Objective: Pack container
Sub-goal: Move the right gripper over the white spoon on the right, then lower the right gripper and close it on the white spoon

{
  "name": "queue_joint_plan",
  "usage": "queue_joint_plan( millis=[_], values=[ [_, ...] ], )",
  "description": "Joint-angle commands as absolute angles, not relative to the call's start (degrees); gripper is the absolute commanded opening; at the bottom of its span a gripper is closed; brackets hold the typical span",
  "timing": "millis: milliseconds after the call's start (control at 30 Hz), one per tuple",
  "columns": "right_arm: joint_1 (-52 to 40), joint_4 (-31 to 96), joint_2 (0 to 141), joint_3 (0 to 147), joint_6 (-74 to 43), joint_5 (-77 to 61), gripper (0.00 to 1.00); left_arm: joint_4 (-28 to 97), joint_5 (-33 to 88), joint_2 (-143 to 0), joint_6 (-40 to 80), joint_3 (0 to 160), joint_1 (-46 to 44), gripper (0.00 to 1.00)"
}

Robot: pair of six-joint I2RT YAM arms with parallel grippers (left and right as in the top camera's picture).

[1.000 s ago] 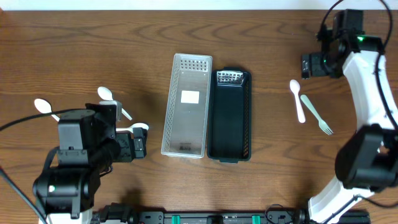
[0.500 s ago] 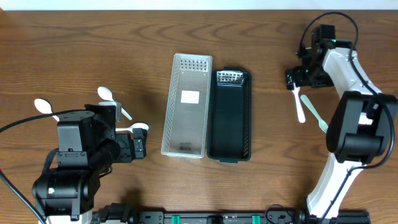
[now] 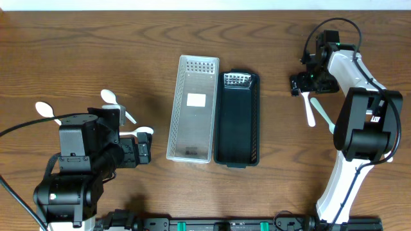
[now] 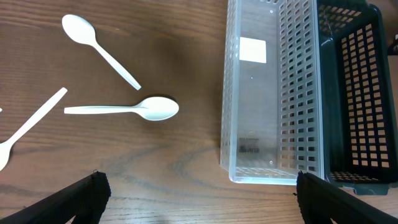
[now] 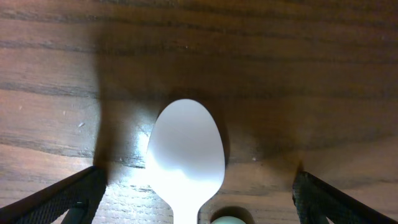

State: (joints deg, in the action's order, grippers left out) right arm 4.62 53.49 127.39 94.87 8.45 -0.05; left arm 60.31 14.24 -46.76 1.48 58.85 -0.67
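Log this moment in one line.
right gripper open over spoon | left gripper open | clear bin: no cutlery

bin (image 3: 192, 131): clear, dotted holes | basket (image 3: 236, 131): black lattice | spoon (image 5: 185, 152): white | table (image 3: 77, 45): brown woodgrain

The right gripper (image 3: 298, 85) hovers at a white spoon (image 3: 310, 110) beside a green fork (image 3: 323, 117), well right of the clear basket (image 3: 191, 131) and black basket (image 3: 236, 131).

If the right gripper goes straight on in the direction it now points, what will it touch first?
Most likely the bowl of the white plastic spoon. It lies on the wooden table, centred between the open fingers of the right gripper. The remaining gap cannot be judged from these views.
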Motion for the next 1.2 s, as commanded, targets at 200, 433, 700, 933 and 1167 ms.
queue_joint_plan(
  millis=[200,433,700,933,1167],
  values=[
    [3.99,53.52,129.64,95.48,8.60,-0.71,0.87,60.62,14.13,-46.72,1.15,59.59,-0.78,0.98],
    [3.99,52.64,129.64,95.48,6.15,-0.71,0.72,60.62,14.15,-46.72,1.15,59.59,-0.78,0.98],
    [3.99,51.88,129.64,95.48,6.00,-0.71,0.58,60.84,14.15,-46.72,1.15,59.59,-0.78,0.98],
    [3.64,49.78,129.64,95.50,6.02,-0.71,0.58,60.82,14.15,-46.72,1.15,59.59,-0.78,0.98],
    [2.50,48.93,129.64,95.50,6.02,-0.71,0.50,60.82,14.15,-46.72,1.15,59.59,-0.78,0.98]
  ],
)
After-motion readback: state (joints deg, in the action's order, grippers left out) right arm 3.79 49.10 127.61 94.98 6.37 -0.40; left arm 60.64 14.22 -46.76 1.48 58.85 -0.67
